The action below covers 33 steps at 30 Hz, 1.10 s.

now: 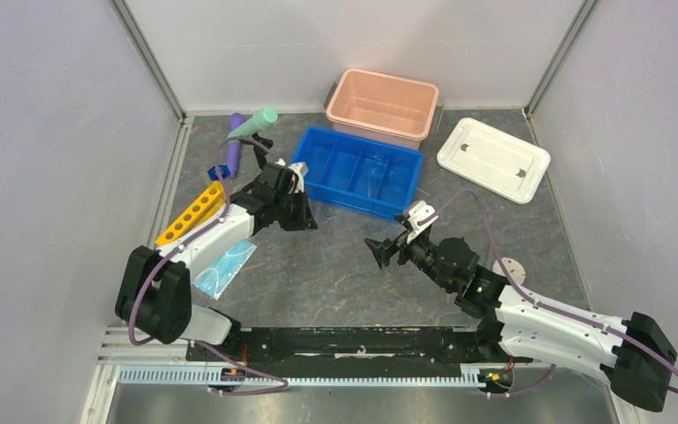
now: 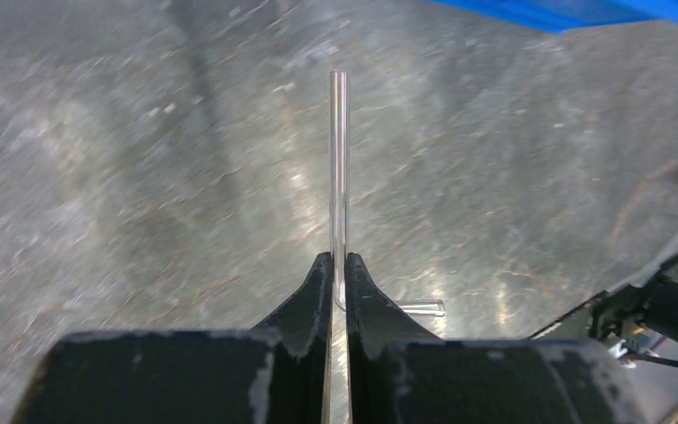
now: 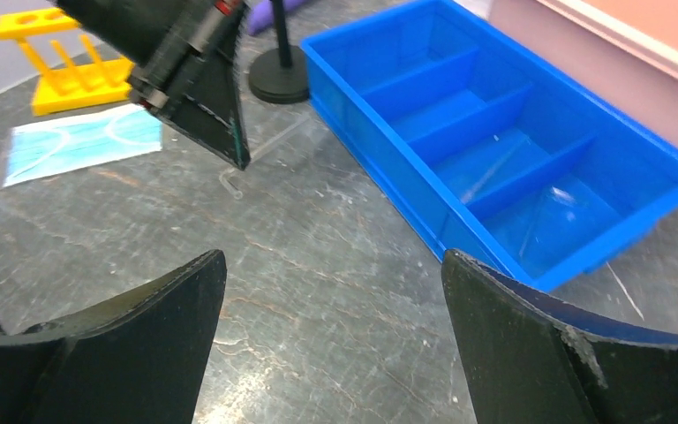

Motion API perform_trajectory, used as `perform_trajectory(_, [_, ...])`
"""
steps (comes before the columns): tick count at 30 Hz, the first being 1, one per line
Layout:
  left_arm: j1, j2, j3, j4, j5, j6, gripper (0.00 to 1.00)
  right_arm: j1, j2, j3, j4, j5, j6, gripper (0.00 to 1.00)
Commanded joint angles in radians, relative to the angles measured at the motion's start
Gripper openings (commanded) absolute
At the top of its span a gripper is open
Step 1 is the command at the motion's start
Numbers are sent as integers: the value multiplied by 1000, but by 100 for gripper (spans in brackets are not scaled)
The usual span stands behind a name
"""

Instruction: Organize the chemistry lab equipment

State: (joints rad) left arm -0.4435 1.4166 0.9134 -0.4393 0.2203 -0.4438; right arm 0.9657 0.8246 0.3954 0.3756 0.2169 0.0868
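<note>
the left gripper (image 2: 337,265) is pressed together on the thin rod (image 2: 339,159), pinching it close to one end. from the left wrist view the long clear shaft runs straight out toward twelve o'clock, and a short leg sticks out toward three o'clock just behind the fingertips. in the top view this pinch sits over the bench (image 1: 344,274) at about eight o'clock of the blue divided tray (image 3: 397,177), just beside its near corner. whether the rod's far tip touches the bench i cannot tell.

the right gripper (image 3: 331,256) is spread wide and holds nothing. it hangs at four o'clock of the left one, facing the tray.

the rod looks like glass, so i judge it light, stiff, smooth and easy to snap. held near the end, the long free part will lever against the pads and may slip or swing. a hold nearer the middle would balance better. a gentle squeeze across the shaft suits it, never on the bend.

the light-blue mask (image 1: 223,265) and yellow holed tube rack (image 1: 192,212) lie at seven to nine o'clock of the left gripper, well apart from the rod.
</note>
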Motion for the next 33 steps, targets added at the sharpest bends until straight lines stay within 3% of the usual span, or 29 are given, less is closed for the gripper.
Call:
perform_trajectory(1, [-34, -21, 61, 121, 91, -42, 3, -9, 44, 70, -68, 188, 106, 98])
perform_trajectory(7, [-77, 57, 127, 242, 133, -73, 2, -28, 53, 136, -154, 293, 185, 98])
perform_trajectory(14, [-164, 213, 274, 336, 144, -101, 2, -30, -22, 161, -252, 411, 167, 98])
perform_trajectory(21, [-232, 362, 408, 370, 142, -116, 2, -30, -124, 123, -251, 397, 151, 98])
perform_trajectory(33, [-287, 404, 438, 382, 85, -85, 3, -30, -136, 99, -232, 385, 140, 98])
